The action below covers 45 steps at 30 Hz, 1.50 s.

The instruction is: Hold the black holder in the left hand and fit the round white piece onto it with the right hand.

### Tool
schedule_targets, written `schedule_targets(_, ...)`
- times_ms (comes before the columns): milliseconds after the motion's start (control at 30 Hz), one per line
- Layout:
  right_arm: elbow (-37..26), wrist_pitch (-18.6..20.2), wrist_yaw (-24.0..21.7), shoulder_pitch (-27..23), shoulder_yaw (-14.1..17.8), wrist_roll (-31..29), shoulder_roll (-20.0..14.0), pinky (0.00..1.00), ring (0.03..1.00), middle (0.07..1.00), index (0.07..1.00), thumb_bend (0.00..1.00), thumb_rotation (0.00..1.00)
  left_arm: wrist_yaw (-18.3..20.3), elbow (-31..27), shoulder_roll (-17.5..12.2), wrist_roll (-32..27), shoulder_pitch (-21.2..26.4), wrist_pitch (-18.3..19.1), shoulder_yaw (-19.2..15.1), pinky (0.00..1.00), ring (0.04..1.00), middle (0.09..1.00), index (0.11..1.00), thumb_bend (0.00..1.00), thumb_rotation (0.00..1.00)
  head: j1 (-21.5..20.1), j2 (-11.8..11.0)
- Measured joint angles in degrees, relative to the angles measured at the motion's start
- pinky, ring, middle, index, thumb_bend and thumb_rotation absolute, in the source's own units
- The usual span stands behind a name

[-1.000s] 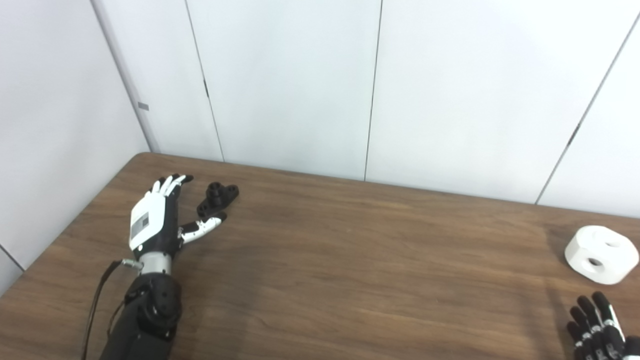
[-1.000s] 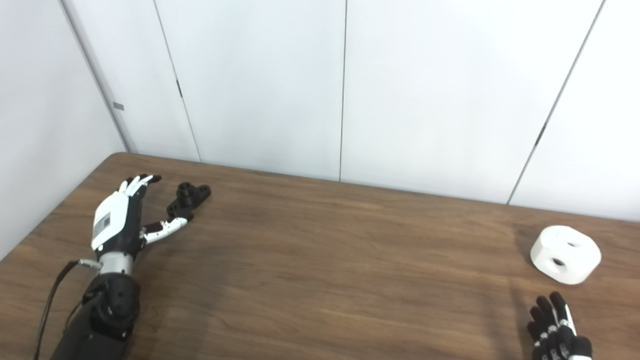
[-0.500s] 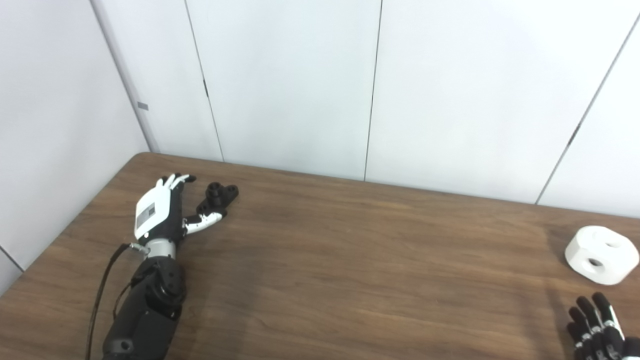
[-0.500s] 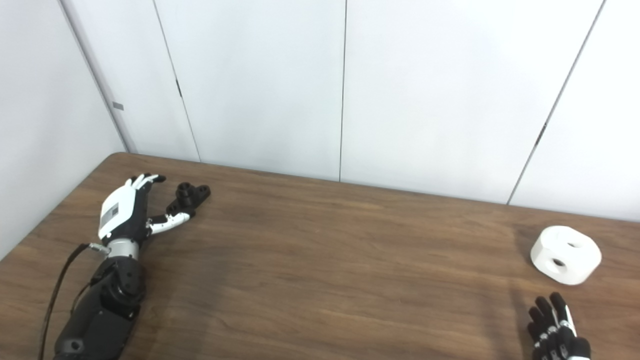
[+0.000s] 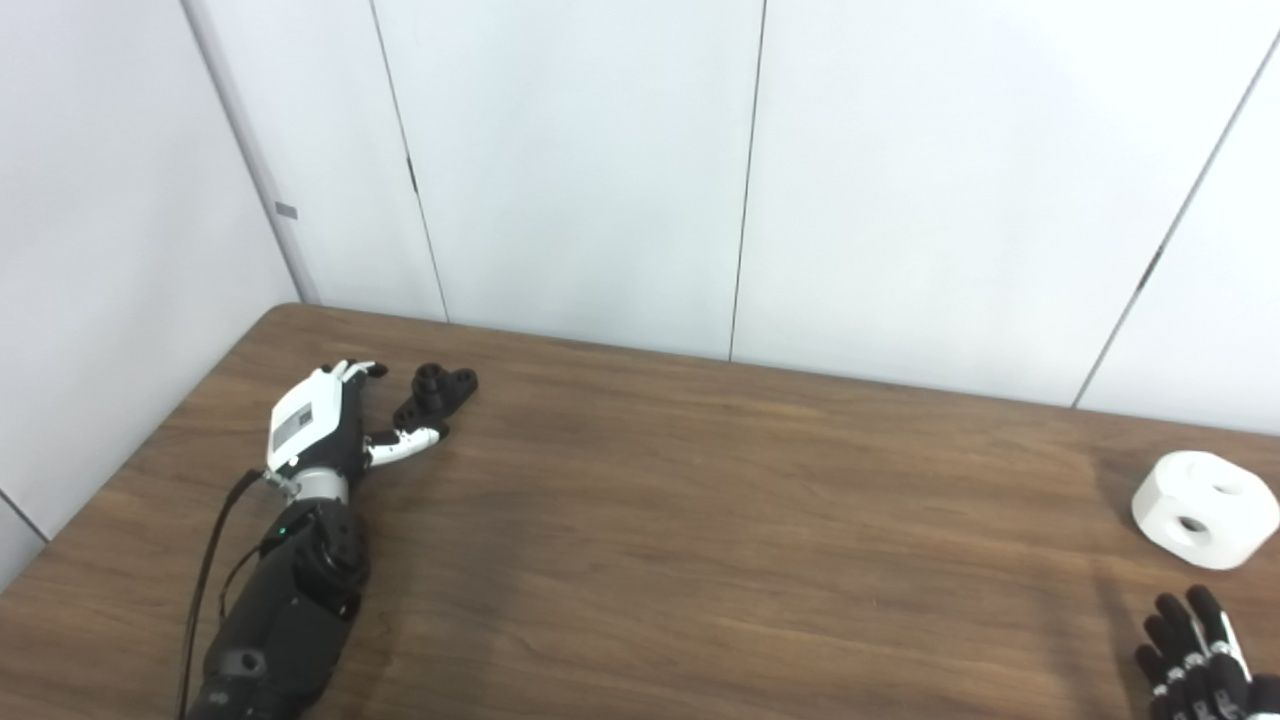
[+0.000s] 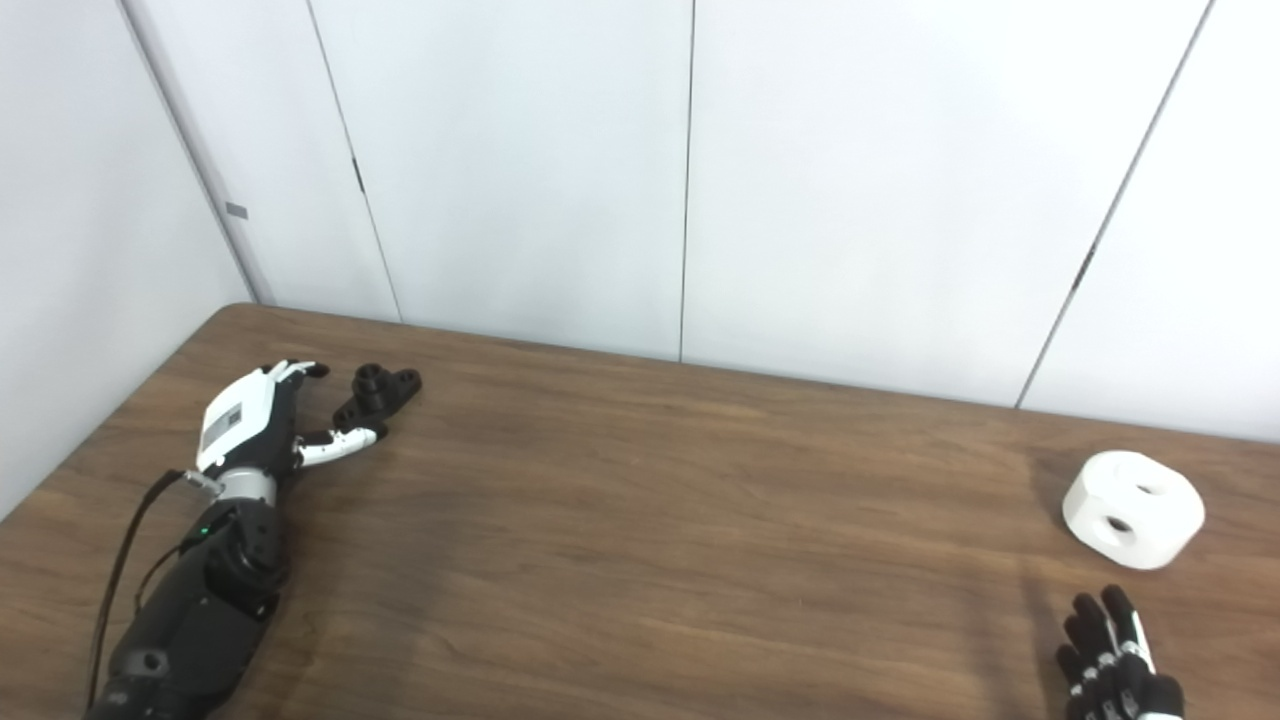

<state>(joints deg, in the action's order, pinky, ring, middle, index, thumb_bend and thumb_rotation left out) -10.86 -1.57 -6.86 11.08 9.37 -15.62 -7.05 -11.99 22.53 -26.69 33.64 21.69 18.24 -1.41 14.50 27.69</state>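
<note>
reaching along the far left of the counter (image 5: 640,520), our left hand (image 5: 318,425) lies low with fingers spread and holding nothing; its thumb tip sits just beside the black holder (image 5: 436,393), contact unclear. the round white piece (image 5: 1203,508) rests on the counter's right side. our right hand (image 6: 1118,668) shows only at the bottom edge near it, fingers apart, empty.

A dark wood-grain table (image 5: 700,560) stands against white wall panels (image 5: 580,170) split by thin vertical seams, with a small grey tag (image 5: 286,211) on the left panel.
</note>
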Motion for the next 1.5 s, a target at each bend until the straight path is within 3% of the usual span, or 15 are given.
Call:
schedule_targets(300, -0.05, 0.06, -0.03, 0.05, -0.08, 0.31, 0.0, 1.0, 0.988, 0.972, 1.0, 0.63, 1.0, 3.51, 0.21, -1.78, 0.03, 2.1, 3.98, 3.03, 1.0, 1.0, 0.939, 0.788, 0.85, 0.37, -0.09, 0.0)
schedule_targets(800, -0.24, 0.02, 0.03, 0.16, -0.1, 0.32, 0.15, 1.0, 0.974, 0.969, 1.0, 0.61, 1.0, 2.89, 5.04, -2.8, 0.11, 4.65, 2.95, 6.43, 1.0, 1.0, 0.924, 0.742, 0.85, 0.32, -0.79, 0.62)
schedule_targets(1167, -0.58, 0.61, 0.06, 0.34, -0.15, 0.52, 0.22, 1.0, 0.974, 0.968, 1.0, 0.61, 1.0, 2.97, 5.55, -3.28, 0.17, 4.86, 3.68, 7.78, 1.0, 1.0, 0.921, 0.745, 0.82, 0.36, -0.79, 0.79)
schedule_targets(1367, -0.57, 0.58, 0.06, 0.35, -0.16, 0.62, 0.23, 1.0, 0.967, 0.969, 1.0, 0.59, 1.0, 3.03, 5.55, -3.29, 0.09, 4.94, 3.7, 7.71, 1.0, 1.0, 0.92, 0.712, 0.82, 0.34, -0.88, 0.79)
schedule_targets(1500, -0.63, 0.66, 0.07, 0.37, -0.16, 0.64, 0.24, 1.0, 0.982, 0.976, 1.0, 0.58, 1.0, 3.23, 5.14, -3.33, 0.07, 4.96, 3.75, 7.69, 1.0, 1.0, 0.918, 0.67, 0.82, 0.28, -0.88, 1.05)
